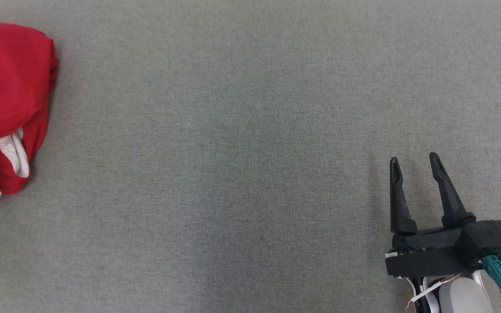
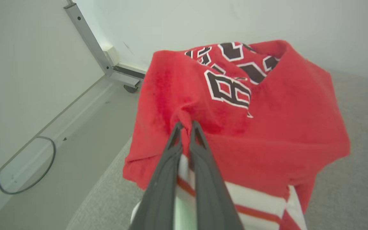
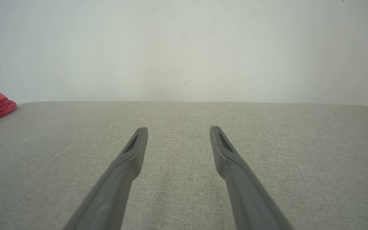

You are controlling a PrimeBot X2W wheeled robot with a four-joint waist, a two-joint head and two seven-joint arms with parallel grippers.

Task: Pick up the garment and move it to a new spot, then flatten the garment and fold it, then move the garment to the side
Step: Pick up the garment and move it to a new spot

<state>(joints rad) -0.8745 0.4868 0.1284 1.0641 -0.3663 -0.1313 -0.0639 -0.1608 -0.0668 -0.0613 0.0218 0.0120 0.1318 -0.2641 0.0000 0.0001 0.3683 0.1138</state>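
While hovering low over the bare grey tabletop point(image 1: 250, 174) at the near right, holds the right jaws spread wide and empty, well apart from the work.

Farther left, pinches a small ridge of the garment point(image 2: 283, 127) with the left jaws, shut tight on red cloth just above the white striped trim point(image 2: 254, 198). Looks soft, light and limp: a thick fleecy knit by the look of it, likely to sag and drape from any single point, unlikely to slip much or to break. Seems a thin pinch for a lift; calls for a deeper bite through a doubled layer, or at the hem or a shoulder seam, so as not to pull free.

Sits bunched in a heap at the far left edge of the tabletop, black-and-white lettering point(image 2: 232, 89) uppermost, partly cut off in the head view. Leaves broad open room to the right for a new spot.

Beyond that edge, shows a dark cable loop point(image 2: 55, 153) on the floor point(image 2: 85, 134), then a metal frame leg point(image 2: 89, 40) with a caster point(image 2: 129, 88), then a pale wall point(image 2: 203, 19). Risks trailing a loose sleeve over the edge toward the cable; otherwise meets nothing in the way.
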